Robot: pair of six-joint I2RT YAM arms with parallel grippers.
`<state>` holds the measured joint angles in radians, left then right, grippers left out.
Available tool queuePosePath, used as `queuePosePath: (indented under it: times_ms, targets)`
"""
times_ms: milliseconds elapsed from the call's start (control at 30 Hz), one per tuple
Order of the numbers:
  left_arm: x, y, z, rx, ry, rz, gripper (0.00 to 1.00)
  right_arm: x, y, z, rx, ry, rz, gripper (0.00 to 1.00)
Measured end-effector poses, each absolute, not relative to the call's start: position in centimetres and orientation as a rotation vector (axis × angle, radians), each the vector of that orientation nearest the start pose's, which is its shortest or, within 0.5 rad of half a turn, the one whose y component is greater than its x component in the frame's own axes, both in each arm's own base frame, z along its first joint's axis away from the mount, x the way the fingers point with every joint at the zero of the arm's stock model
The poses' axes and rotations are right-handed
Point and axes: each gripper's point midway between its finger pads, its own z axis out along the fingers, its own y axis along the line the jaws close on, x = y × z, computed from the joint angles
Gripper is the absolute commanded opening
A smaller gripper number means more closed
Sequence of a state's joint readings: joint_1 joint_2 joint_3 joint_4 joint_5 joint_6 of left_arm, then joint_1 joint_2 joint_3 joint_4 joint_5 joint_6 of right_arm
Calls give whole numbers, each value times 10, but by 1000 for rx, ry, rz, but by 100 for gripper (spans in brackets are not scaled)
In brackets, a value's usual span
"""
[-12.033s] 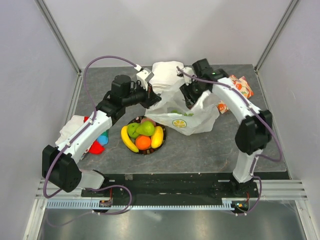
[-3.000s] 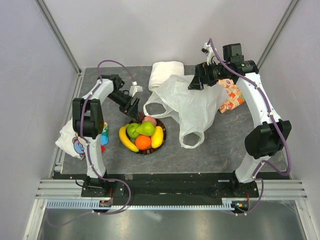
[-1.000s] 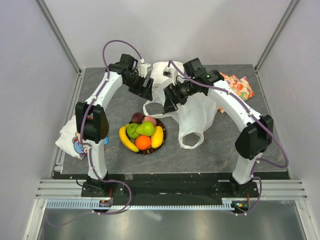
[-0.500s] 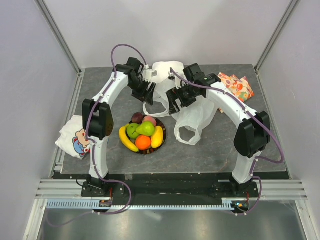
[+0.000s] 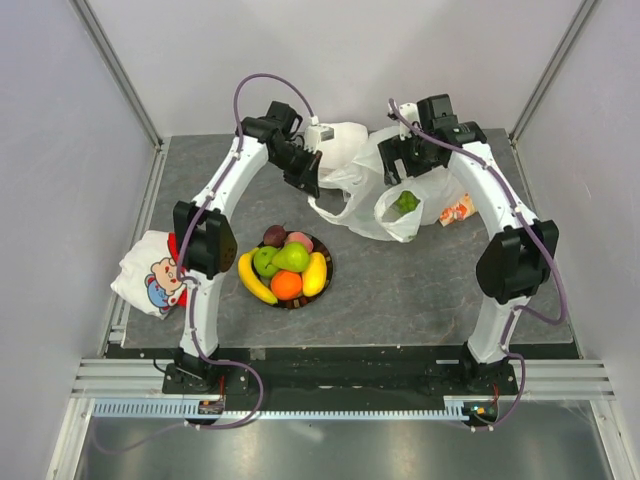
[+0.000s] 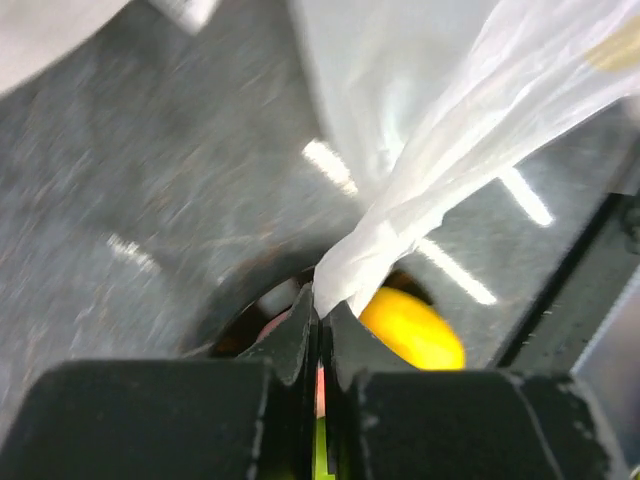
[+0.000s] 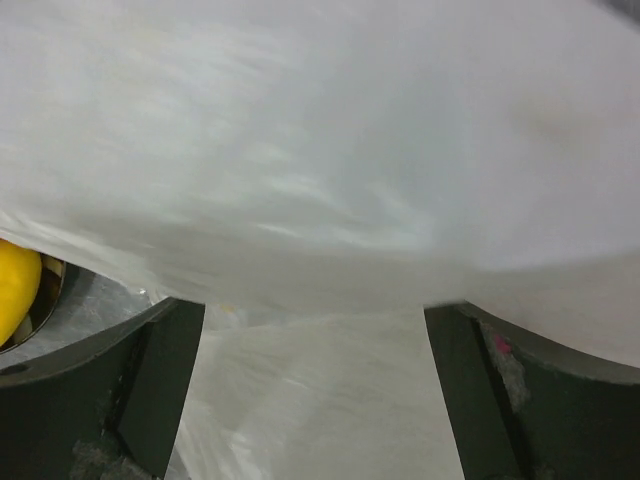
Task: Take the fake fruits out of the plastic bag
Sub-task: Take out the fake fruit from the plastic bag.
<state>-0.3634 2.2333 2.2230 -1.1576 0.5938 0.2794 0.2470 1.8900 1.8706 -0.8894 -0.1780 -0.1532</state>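
The white plastic bag [image 5: 365, 190] hangs bunched between both arms at the back of the table. My left gripper [image 5: 307, 177] is shut on a twisted strip of the bag [image 6: 400, 215], pinched at the fingertips [image 6: 318, 305]. My right gripper [image 5: 402, 163] is open at the bag's top, its fingers [image 7: 150, 385] wide apart with bag film [image 7: 320, 200] filling the gap. A green patch [image 5: 405, 202] shows through the bag; I cannot tell whether it is a fruit or print. The fake fruits [image 5: 287, 262], among them bananas, an orange and a pear, lie piled on a plate. One yellow fruit [image 6: 412, 327] shows under the left jaws.
The dark-rimmed plate [image 5: 325, 252] stands front of centre. A white cloth roll [image 5: 343, 138] lies behind the bag. Orange fruit-patterned fabric [image 5: 460, 209] peeks out at the bag's right. A white cartoon-print cloth [image 5: 150, 277] lies at the left edge.
My left gripper has shut on the bag and shifted right. The right gripper has moved back and to the right. The bag is pulled up and bunched, and the green patch now shows.
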Motion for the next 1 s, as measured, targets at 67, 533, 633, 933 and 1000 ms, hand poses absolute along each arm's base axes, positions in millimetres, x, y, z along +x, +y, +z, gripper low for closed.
queuePosePath:
  times_ms: [67,533,633,933,1000]
  targets:
    - [413,-270,175,1013,2387,-920,2,449,145,216,-635,2350,290,96]
    - [350,-344,321,1102,1960,-1243,2,315,240,291,-1179,1909,708,81]
    - [342,-343,330,1094,1949,-1273,2,314,226,234,-1197,2071,694,79]
    - [330,-327,293,1061,2101,-1279,2,319,183,210,-1114,2213,729,74]
    - [324,-322,278,1053,2162,-1271,2,321,182,215,-1112,2195,737,71]
